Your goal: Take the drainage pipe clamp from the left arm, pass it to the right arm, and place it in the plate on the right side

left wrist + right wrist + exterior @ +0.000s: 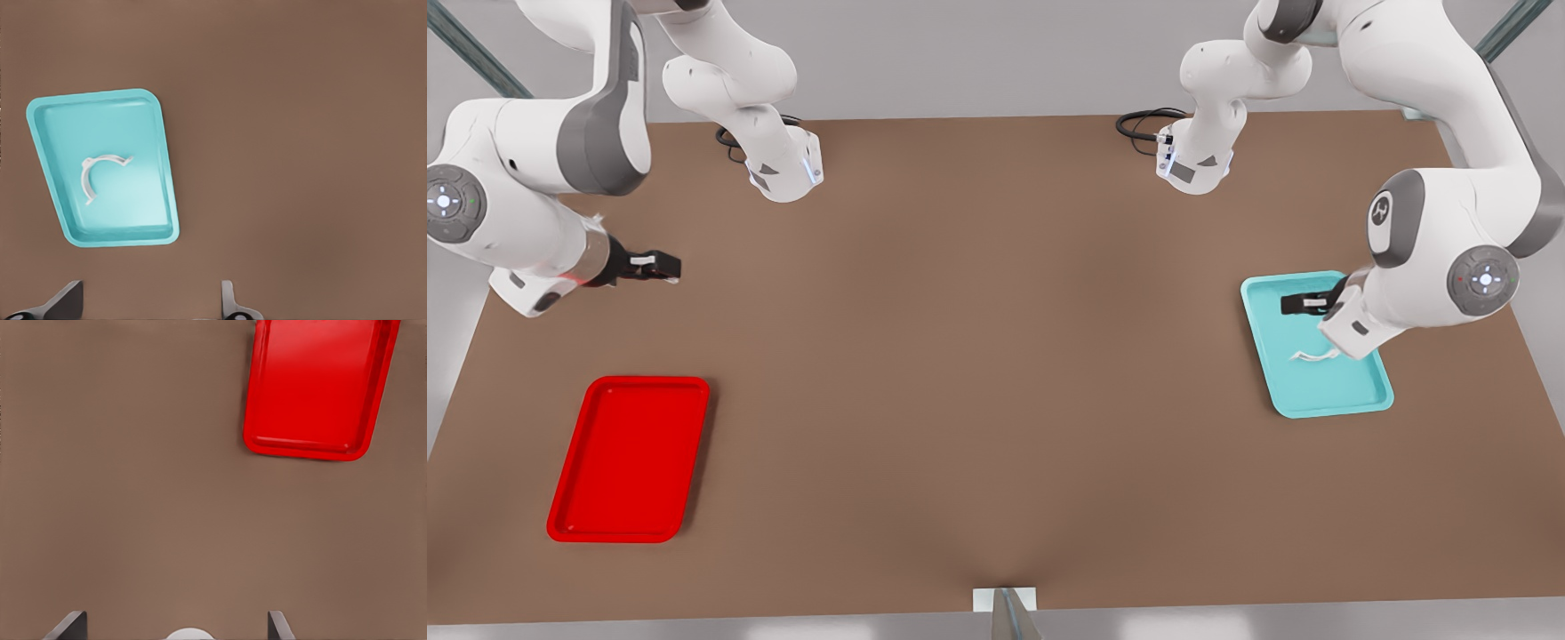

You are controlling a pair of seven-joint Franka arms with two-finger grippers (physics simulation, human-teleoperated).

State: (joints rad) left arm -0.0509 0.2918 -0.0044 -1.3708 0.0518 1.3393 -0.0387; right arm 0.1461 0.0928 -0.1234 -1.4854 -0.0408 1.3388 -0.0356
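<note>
- My left gripper (1294, 304) hangs above the teal tray (1369, 404) with fingers spread apart, holding nothing.
- The drainage pipe clamp (98, 175), a thin white arch, lies on the teal tray's floor, below that gripper and untouched.
- My right gripper (660, 266) waits over the brown table (978, 356), well apart from the teal tray, fingers (70, 625) parted and empty.
- The red plate (630, 458) sits on the table far across from the teal tray.
</note>
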